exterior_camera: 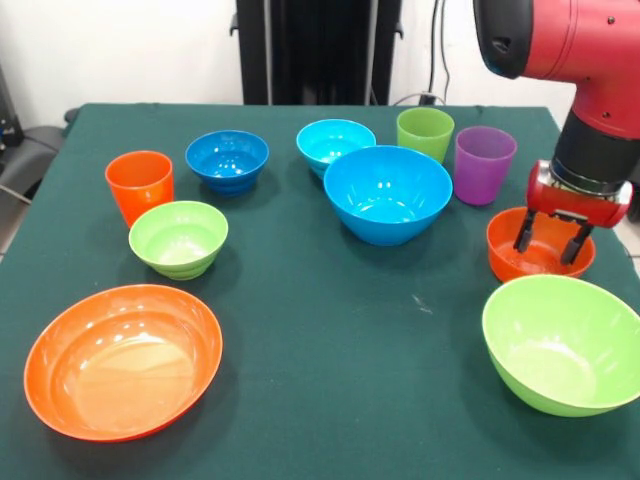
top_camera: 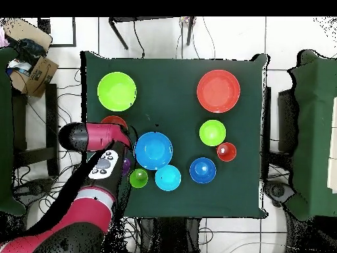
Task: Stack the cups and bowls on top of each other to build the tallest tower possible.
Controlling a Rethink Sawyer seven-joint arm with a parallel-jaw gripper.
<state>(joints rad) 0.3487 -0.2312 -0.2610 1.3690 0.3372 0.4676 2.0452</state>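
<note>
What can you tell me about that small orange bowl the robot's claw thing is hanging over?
The small glossy orange plastic bowl is round, shallow, upright and empty, standing on the green tablecloth by the table's edge. The red and black tool reaches into it with its two dark fingers spread apart; whether they touch it is unclear. The purple plastic tumbler stands just behind it, the large lime green bowl in front.

The front view looks from across the dark green cloth-covered bench (exterior_camera: 330,330) toward the robot, angled downward and close, so the near bench edge and the large glossy lime green plastic bowl (exterior_camera: 562,345) are cropped. The overhead view looks straight down from high up, robot base at the bottom, taking in the whole bench (top_camera: 178,92) and surrounding floor. Both share the bench top; that bowl (top_camera: 117,91) lies upper left there.
</note>
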